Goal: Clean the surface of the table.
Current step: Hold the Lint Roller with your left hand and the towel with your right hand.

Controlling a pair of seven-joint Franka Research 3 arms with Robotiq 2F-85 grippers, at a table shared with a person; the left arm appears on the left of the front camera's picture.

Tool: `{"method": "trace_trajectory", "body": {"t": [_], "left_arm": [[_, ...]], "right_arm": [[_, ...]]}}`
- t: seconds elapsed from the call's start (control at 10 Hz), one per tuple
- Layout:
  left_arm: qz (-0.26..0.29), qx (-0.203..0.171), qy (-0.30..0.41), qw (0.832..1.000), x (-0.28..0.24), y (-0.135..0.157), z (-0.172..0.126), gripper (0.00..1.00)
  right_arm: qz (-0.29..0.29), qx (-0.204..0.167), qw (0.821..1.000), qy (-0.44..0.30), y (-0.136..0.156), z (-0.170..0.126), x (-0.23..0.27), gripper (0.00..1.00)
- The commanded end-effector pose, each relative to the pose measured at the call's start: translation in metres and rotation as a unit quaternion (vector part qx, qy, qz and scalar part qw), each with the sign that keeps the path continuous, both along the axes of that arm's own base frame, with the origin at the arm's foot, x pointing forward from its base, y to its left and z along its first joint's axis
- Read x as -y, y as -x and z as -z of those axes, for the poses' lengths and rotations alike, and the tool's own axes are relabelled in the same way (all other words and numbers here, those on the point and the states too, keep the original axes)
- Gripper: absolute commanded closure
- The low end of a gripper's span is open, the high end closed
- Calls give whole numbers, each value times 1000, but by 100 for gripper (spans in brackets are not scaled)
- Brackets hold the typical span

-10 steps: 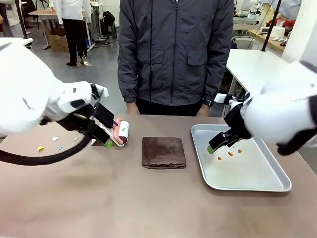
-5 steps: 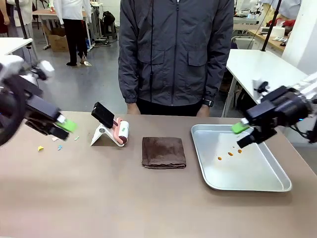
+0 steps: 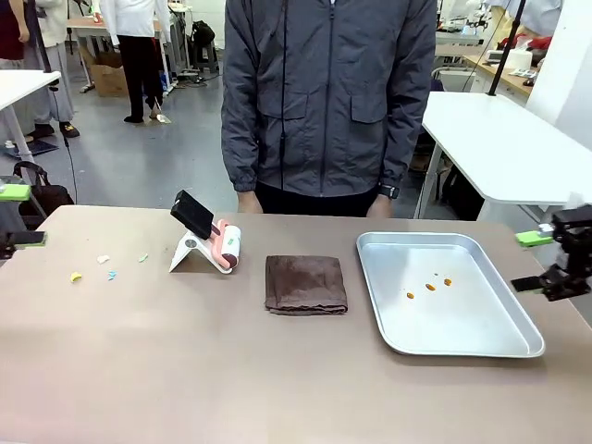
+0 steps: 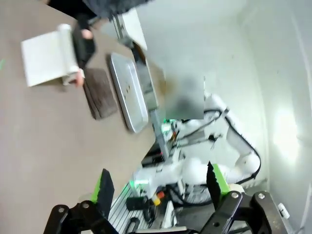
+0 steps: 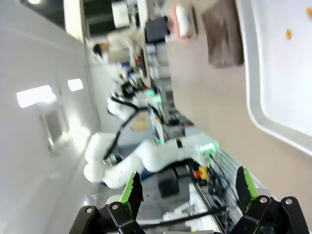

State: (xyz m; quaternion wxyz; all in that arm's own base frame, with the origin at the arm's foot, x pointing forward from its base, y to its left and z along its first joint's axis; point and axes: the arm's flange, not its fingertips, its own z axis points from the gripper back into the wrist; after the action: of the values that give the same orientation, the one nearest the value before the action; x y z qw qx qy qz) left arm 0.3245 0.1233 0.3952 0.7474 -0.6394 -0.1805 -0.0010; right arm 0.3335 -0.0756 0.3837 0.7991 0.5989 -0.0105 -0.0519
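In the front view, the table [image 3: 231,370] is seen stretching across the whole foreground, with a person [image 3: 328,102] standing at its far side. A lint roller [image 3: 217,242] is propped on a small white stand [image 3: 188,253], probably so that its dark handle is raised off the surface and can be grasped. A folded brown cloth [image 3: 305,284] is laid flat near the middle, apparently within reach of either arm. Orange crumbs [image 3: 430,285] are kept inside a metal tray [image 3: 481,319] on the right, while loose paper scraps [image 3: 92,268] are scattered on the bare top at the left; these are judged to be what must be cleaned. The left gripper [image 3: 18,215] is held at the left edge and the right gripper [image 3: 532,261] just beyond the tray; both are spread wide and nothing is held.

In the left wrist view, the left gripper [image 4: 160,187] is shown with its green pads [image 4: 105,187] well apart and nothing between them. The table [image 4: 44,146], roller [image 4: 83,46], cloth [image 4: 100,92] and tray [image 4: 127,92] are seen far ahead.

In the right wrist view, the right gripper [image 5: 187,187] is likewise spread and empty. The tray [image 5: 278,73] with its crumbs [image 5: 288,34], the cloth [image 5: 223,31] and the table [image 5: 209,107] are seen beyond.
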Motion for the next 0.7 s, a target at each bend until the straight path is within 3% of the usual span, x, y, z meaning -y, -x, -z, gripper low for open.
{"method": "trace_trajectory", "body": {"t": [0.0, 0.4, 0.6], "left_arm": [[-50, -15, 43, 998, -4, 2, 24, 0], [-164, -46, 66, 983, -17, 38, 48, 0], [-207, -46, 55, 976, -12, 49, 46, 0]], "right_arm": [[66, 24, 997, -43, 7, 9, 22, 0], [161, 7, 986, -32, 16, 30, 65, 0], [193, 21, 981, -7, 18, 32, 68, 0]]}}
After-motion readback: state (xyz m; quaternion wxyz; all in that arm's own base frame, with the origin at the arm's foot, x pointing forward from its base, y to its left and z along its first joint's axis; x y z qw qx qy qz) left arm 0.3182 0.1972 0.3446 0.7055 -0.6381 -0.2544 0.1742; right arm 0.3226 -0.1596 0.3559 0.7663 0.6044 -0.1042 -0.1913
